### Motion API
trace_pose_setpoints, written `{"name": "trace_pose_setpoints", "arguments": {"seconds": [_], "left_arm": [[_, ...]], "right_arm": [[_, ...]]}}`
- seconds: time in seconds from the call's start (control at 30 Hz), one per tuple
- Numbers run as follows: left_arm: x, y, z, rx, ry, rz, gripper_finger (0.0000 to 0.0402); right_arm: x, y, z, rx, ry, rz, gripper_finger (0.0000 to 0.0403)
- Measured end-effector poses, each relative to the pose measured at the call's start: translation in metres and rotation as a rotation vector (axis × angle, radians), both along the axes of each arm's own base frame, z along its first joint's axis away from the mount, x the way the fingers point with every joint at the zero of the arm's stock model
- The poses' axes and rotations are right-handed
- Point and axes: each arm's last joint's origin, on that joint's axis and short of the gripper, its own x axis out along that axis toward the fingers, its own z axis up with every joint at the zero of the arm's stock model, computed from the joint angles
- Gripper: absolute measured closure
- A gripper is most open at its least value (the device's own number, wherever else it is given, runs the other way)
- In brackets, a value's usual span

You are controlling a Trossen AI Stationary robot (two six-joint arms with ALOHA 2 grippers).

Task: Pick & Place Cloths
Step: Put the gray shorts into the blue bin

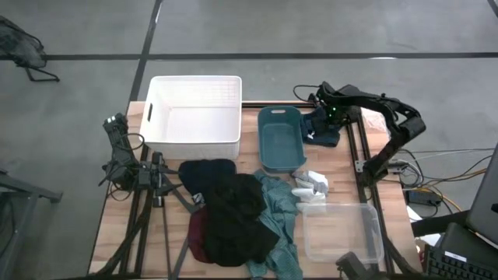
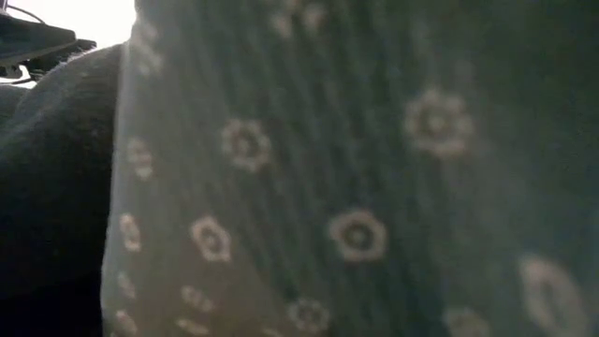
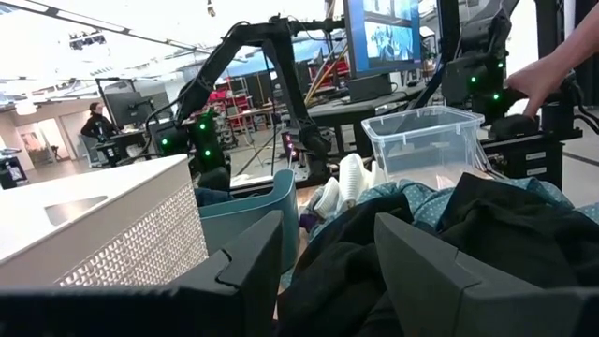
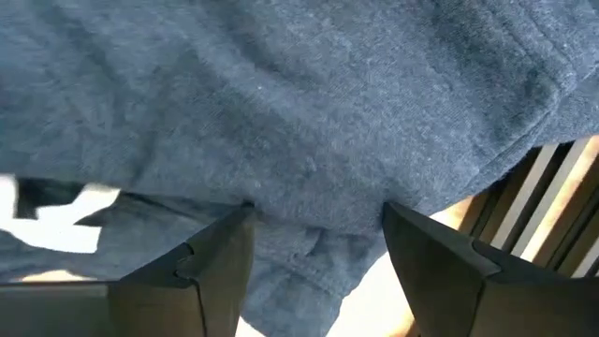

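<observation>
Right tool (image 4: 318, 229), fingers spread, presses onto the navy cloth (image 1: 323, 128) beside the teal bin (image 1: 280, 138); closing comes next. Left tool (image 3: 323, 271) waits open.

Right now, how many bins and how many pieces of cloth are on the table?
Bins: 3, white bin, teal bin, clear bin
Cloths: 6, black, teal green, maroon, dark navy, white, blue-grey at the right gripper
Total: 9

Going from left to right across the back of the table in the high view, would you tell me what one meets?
Left gripper → white bin → teal bin → dark navy cloth with the right gripper at it.
</observation>
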Motion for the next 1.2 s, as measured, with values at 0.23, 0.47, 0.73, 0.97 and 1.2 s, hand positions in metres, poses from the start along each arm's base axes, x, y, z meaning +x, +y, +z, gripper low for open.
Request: {"name": "trace_pose_setpoints", "arguments": {"seconds": [0.23,0.47,0.73,0.97,1.2], "left_arm": [[0.000,0.000,0.000,0.000,0.000,0.000,0.0225],[0.000,0.000,0.000,0.000,0.000,0.000,0.0225],[0.000,0.000,0.000,0.001,0.000,0.000,0.0225],[0.000,0.000,0.000,0.000,0.000,0.000,0.0225],[0.000,0.000,0.000,0.000,0.000,0.000,0.0225]], "right_arm": [[0.001,-0.002,-0.006,0.018,0.012,0.010,0.0231],[0.001,-0.001,-0.005,0.026,-0.003,0.041,0.0372],[-0.004,0.009,0.020,0.049,-0.036,0.054,0.0393],[-0.011,0.023,0.098,-0.168,-0.221,0.036,0.0394],[-0.015,0.049,0.190,-0.424,-0.504,0.043,0.0394]]}}
